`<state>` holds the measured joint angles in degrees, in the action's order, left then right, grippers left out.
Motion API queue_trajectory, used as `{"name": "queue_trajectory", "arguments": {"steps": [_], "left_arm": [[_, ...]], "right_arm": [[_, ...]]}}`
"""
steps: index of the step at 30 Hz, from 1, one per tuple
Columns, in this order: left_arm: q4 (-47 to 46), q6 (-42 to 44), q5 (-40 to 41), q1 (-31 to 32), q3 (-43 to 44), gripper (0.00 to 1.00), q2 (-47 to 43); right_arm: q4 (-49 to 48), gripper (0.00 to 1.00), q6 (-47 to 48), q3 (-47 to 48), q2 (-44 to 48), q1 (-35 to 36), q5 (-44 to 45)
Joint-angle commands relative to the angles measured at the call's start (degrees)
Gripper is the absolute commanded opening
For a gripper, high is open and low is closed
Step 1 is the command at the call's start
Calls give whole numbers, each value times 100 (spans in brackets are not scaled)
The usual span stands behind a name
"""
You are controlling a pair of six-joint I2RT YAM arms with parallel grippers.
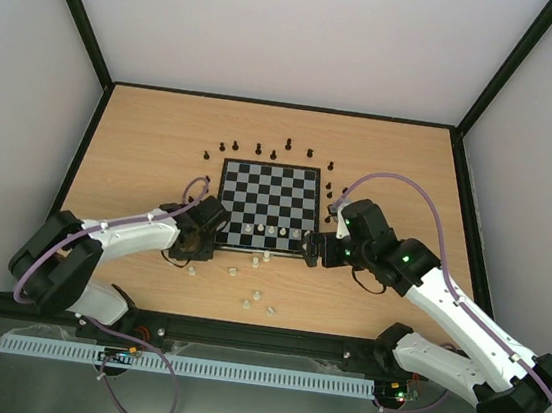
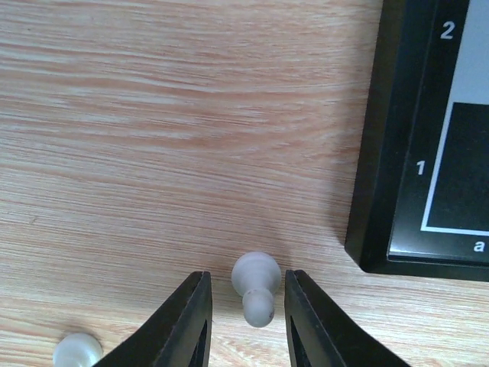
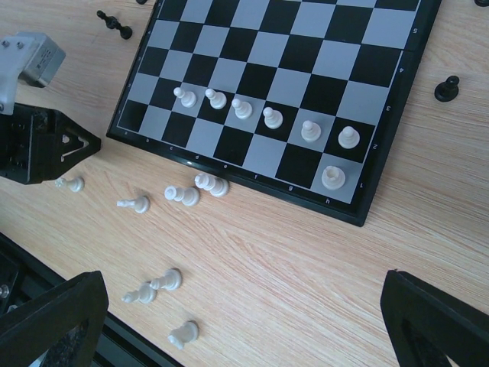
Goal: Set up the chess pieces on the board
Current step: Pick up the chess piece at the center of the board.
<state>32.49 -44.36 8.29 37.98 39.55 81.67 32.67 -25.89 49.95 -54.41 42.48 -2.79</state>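
Note:
The board (image 1: 268, 191) lies mid-table and also shows in the right wrist view (image 3: 306, 46). Its a1 corner shows in the left wrist view (image 2: 382, 153). Several white pawns (image 3: 272, 117) stand on its second row, and a white rook (image 3: 333, 177) stands on h1. My left gripper (image 2: 246, 321) is low over the wood left of the board, open, its fingers on either side of a white pawn (image 2: 256, 287) that stands upright, not touching it. My right gripper (image 3: 244, 306) is wide open and empty above the wood near the board's front right corner (image 1: 313, 246).
Several loose white pieces (image 3: 182, 194) lie on the wood in front of the board, and another (image 2: 76, 352) lies left of my left fingers. Black pieces (image 1: 260, 148) stand in an arc round the board's far and right sides. A black rail (image 1: 260, 338) runs along the near edge.

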Motion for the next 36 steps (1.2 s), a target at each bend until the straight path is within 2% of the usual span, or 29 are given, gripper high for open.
{"name": "queue_trajectory", "arguments": {"steps": [1, 5, 17, 24, 31, 36], "left_arm": [[41, -86, -13, 17, -63, 29, -163], [50, -57, 1, 17, -7, 26, -132], [214, 5, 61, 17, 196, 26, -242], [238, 24, 63, 26, 205, 18, -223], [220, 23, 58, 24, 126, 17, -205], [188, 53, 24, 25, 130, 4, -111]], "right_arm": [[26, 99, 65, -73, 69, 41, -53], [24, 99, 66, -74, 77, 47, -51], [21, 99, 62, -82, 79, 67, -46], [28, 99, 66, -84, 88, 76, -37], [26, 99, 62, -87, 81, 78, -46], [29, 99, 66, -94, 88, 94, -32]]}}
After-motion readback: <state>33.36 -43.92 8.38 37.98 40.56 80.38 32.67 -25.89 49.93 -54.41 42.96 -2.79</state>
